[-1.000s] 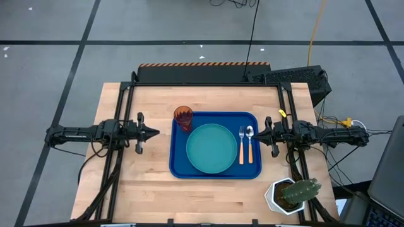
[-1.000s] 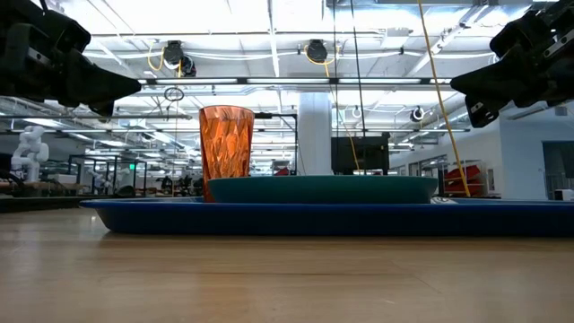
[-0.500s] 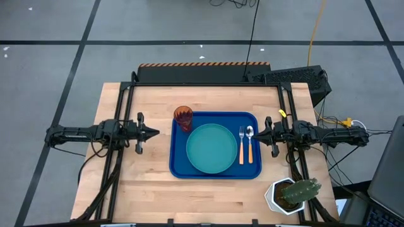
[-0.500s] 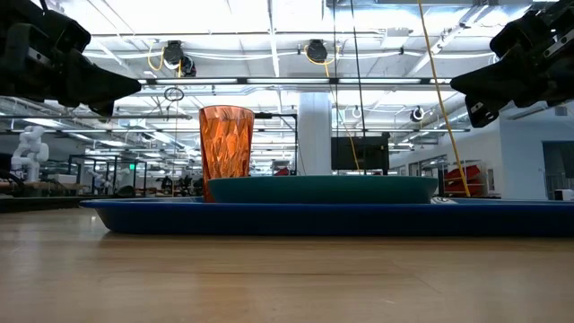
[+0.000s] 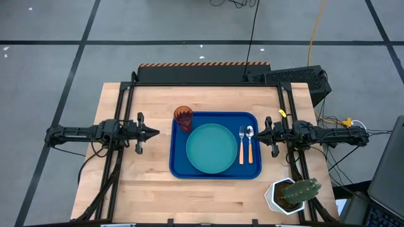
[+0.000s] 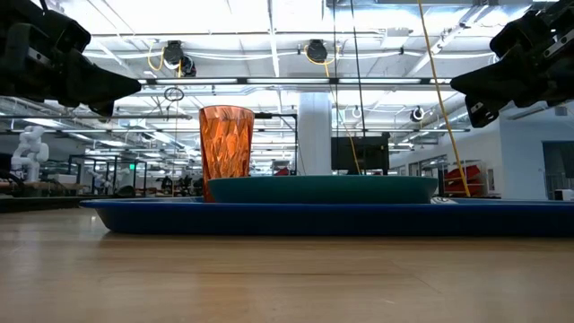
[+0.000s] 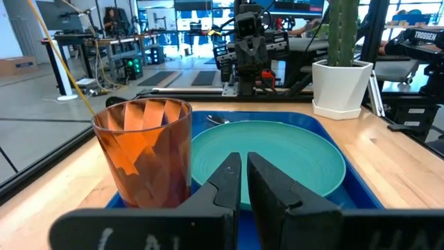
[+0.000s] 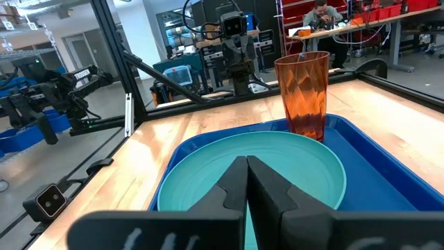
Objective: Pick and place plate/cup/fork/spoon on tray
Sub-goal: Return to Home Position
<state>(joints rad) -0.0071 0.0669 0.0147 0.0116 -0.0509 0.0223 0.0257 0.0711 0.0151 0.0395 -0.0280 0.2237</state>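
Overhead view first: the tray (image 5: 179, 168) sits mid-frame on the table (image 5: 142, 189), and the plate (image 5: 211, 148) fills its centre. The cup (image 5: 183, 117) stands in the tray's upper-left corner. The fork (image 5: 241, 144) and the spoon (image 5: 249, 142) lie side by side in the strip between the plate and the tray's right rim, handles toward the bottom of the frame, the fork nearer the plate. The left gripper (image 5: 153, 132) hangs left of the tray, pointing at it and clear of the rim. The right gripper (image 5: 262, 137) hangs with its fingertips over the tray's right edge, beside the spoon and apart from it. A potted cactus (image 5: 291, 194) stands at the lower right.

Low view: the cup rises centre-left with the plate's rim to its right, both above the tray's blue edge. Both grippers hang in the upper corners, well above them.

Left wrist view: the fingers (image 7: 225, 184) are drawn together to a thin slit, pinching nothing; the cup and plate lie just beyond their tips.

Right wrist view: the fingers (image 8: 236, 184) are pressed together and empty, with the plate directly ahead and the cup at its far side.
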